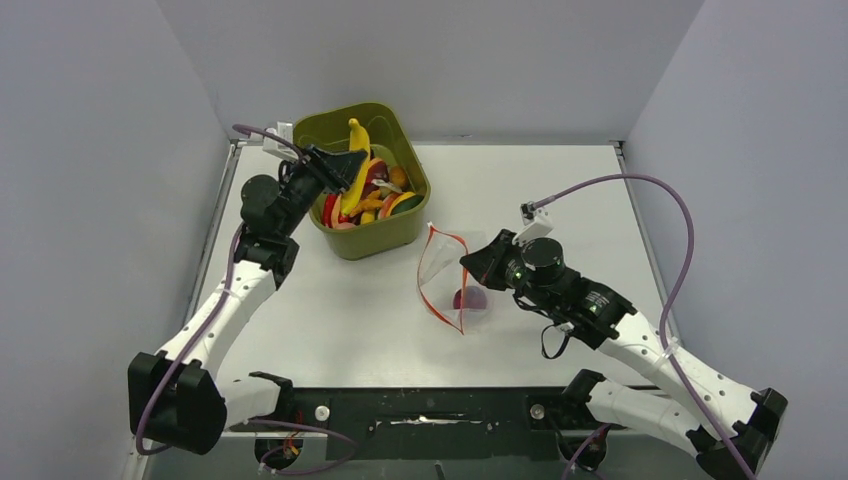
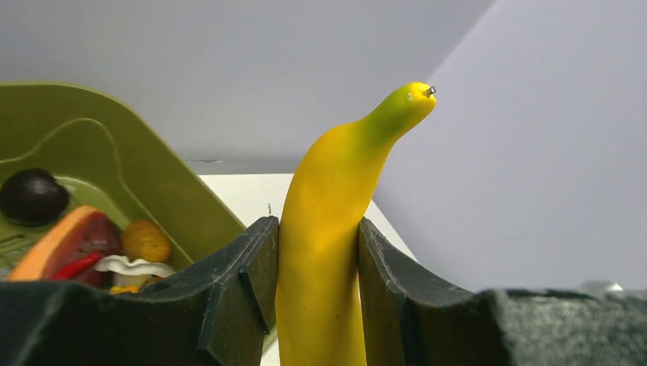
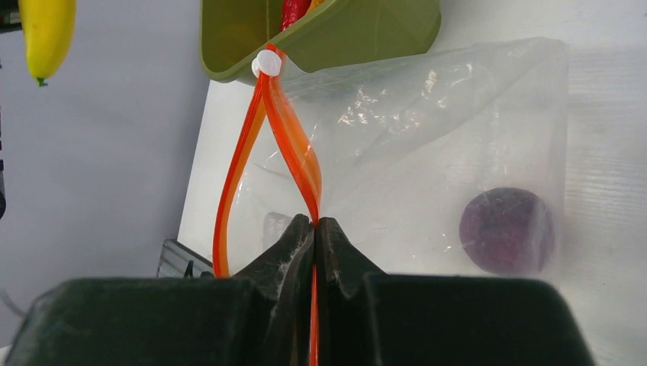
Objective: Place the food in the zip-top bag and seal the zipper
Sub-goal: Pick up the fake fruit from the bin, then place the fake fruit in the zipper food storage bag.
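Top external view: left jaws grip the yellow banana (image 1: 356, 137) upright over the olive bin (image 1: 399, 118). The zip-top bag (image 1: 445, 272) is held up to its right, nearer the arm bases. Right jaws are clamped on one zipper (image 3: 294, 149) lip, and the mouth gapes.

Left wrist view: the banana (image 2: 320, 229) runs off the bottom edge — bin (image 2: 130, 164) cropped left.
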`<state>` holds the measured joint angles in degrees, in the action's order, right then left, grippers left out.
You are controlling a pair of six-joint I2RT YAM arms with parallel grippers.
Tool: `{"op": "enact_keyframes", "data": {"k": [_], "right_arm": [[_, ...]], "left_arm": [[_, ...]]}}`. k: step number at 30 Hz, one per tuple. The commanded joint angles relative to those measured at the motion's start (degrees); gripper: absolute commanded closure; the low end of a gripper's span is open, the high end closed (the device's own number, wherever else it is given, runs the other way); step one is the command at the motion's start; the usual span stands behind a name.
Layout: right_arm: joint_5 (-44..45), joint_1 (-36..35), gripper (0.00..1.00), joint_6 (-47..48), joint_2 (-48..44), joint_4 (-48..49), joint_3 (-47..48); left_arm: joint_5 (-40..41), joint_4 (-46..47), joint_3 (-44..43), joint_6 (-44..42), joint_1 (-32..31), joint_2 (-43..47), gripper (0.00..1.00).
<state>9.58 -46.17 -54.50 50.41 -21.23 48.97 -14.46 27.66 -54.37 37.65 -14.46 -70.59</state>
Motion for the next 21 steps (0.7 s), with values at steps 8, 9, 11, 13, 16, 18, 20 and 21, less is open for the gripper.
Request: {"op": "enact_keyframes", "data": {"k": [8,9,11,13,16,18,20,21], "right_arm": [[-5.7,-0.1,1.0,-4.4,3.8,8.9,1.3],[-5.7,-0.1,1.0,-4.7,4.2,9.0,1.6],[-5.2,-0.1,1.0,-5.2,4.5,9.4,1.9],[-5.0,-0.1,1.0,-5.9,4.6,10.6,1.7],[-5.3,-0.1,1.0,-7.3,4.7,12.6,1.5],[-6.0,-0.1,1.0,-8.4,4.8,13.9,1.1],[-6.3,-0.1,1.0,-9.4,4.8,14.8,0.8],[-6.3,-0.1,1.0,-9.6,4.7,15.0,0.7]], "left_arm": [[-2.6,11.5,6.8,2.4,-11.6,7.5,0.88],[-2.5,12.4,7.0,3.1,-12.6,7.6,0.88],[-1.9,13.1,7.4,3.8,-14.7,8.0,0.88],[-0.2,14.1,8.2,3.8,-16.9,8.9,0.88],[2.1,19.0,11.0,2.3,-20.2,9.9,0.89],[2.7,22.9,12.8,0.5,-21.6,10.2,0.88],[3.9,26.6,14.4,0.4,-22.7,10.1,0.88],[4.3,28.3,15.1,0.6,-23.1,9.8,0.88]]}}
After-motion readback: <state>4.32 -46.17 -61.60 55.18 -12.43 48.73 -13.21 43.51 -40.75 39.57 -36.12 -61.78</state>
